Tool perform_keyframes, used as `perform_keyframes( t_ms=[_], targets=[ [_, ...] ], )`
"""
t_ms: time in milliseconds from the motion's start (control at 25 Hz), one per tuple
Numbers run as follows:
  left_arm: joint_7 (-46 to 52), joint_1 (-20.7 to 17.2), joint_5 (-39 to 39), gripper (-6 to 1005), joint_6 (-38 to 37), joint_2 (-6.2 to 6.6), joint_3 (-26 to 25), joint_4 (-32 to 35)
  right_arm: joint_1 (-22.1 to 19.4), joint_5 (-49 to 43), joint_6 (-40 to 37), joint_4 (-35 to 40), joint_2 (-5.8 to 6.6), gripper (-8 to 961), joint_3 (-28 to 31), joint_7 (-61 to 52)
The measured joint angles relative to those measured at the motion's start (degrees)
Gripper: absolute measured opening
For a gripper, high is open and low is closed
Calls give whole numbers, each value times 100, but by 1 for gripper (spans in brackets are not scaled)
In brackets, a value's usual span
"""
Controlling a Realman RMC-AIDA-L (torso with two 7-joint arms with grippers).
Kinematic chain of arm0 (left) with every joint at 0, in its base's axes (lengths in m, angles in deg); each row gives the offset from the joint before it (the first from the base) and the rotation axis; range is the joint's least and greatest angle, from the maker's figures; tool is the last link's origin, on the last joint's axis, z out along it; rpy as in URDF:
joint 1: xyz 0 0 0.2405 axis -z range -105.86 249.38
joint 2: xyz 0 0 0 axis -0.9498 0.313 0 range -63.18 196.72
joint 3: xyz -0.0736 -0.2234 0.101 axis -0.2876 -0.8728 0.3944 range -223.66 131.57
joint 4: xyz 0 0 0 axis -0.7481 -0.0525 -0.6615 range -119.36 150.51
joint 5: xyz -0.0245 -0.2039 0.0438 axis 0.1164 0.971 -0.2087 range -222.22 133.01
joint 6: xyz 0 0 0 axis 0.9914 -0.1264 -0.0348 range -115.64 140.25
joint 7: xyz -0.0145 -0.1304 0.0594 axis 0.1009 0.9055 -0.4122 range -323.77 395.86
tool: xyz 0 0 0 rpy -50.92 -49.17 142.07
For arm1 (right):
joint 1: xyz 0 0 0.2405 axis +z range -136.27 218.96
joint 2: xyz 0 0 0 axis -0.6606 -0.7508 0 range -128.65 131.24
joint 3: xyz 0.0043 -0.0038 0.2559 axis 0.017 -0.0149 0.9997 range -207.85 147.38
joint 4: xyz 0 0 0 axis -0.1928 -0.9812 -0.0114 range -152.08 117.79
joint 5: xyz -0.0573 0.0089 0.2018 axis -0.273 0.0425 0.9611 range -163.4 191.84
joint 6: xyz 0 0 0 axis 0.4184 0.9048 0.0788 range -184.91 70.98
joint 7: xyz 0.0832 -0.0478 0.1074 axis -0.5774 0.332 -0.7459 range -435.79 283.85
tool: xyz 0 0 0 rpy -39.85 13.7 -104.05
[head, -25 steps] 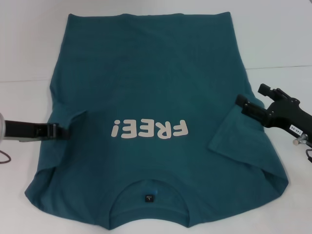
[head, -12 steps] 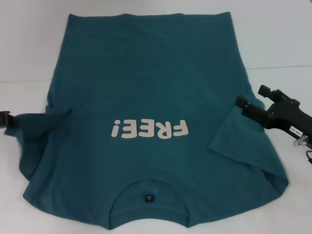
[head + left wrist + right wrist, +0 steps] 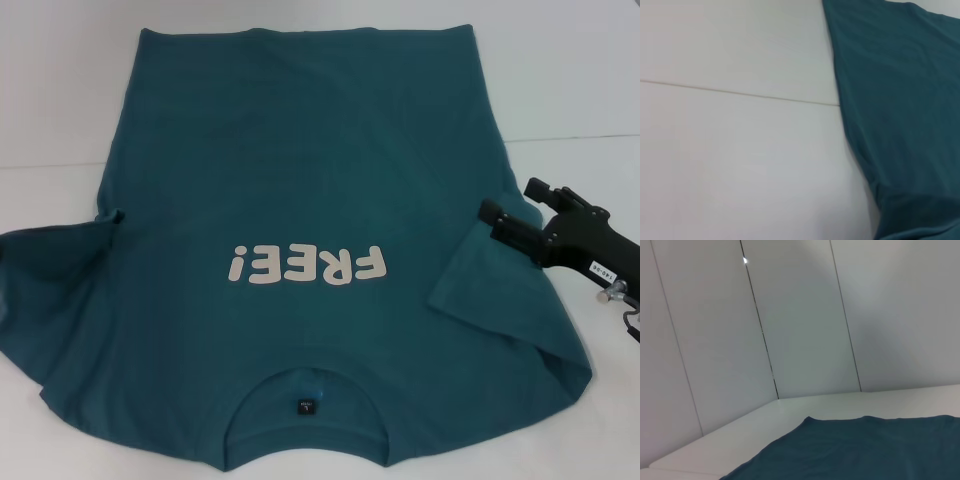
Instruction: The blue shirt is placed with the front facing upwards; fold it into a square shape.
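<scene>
my right hand (image 3: 487, 213), fingers spread (left hand unseen), sits at the blue shirt (image 3: 310, 170)'s folded right sleeve; the shirt's long axis runs away from me.

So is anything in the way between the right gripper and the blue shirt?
Nothing visible. The right gripper sits at the edge of the blue shirt, beside its folded right sleeve, with no object between them on the white table.

The dark teal-blue shirt (image 3: 300, 200) is showing cream "FREE!" lettering (image 3: 306, 266) at frame centre and a small dark neck label (image 3: 306, 406) low down, lying against the white table (image 3: 560, 80), beside the black right gripper (image 3: 510, 210).
</scene>
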Motion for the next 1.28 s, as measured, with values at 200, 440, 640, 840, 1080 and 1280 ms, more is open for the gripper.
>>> perform_keyframes(
  t_ms=[200,440,640,840,1080,1280],
  targets=[
    [28,-2,-19,35,131,37,0,-5,-7,0,0,-1,0,917,7,0],
    [124,-5,-167,36,262,77,-1,-13,-2,0,9,-1,0,916,24,0],
    [136,24,-176,36,231,51,38,-17,21,0,37,1,0,916,22,0],
    [137,203,-42,36,-163,-21,20,-207,39,0,82,1,0,916,0,0],
    [243,545,249,37,-660,-98,51,-248,22,0,94,1,0,917,10,20],
    [295,757,329,37,-828,-324,101,-180,-6,0,97,-2,0,917,35,75]
  ],
)
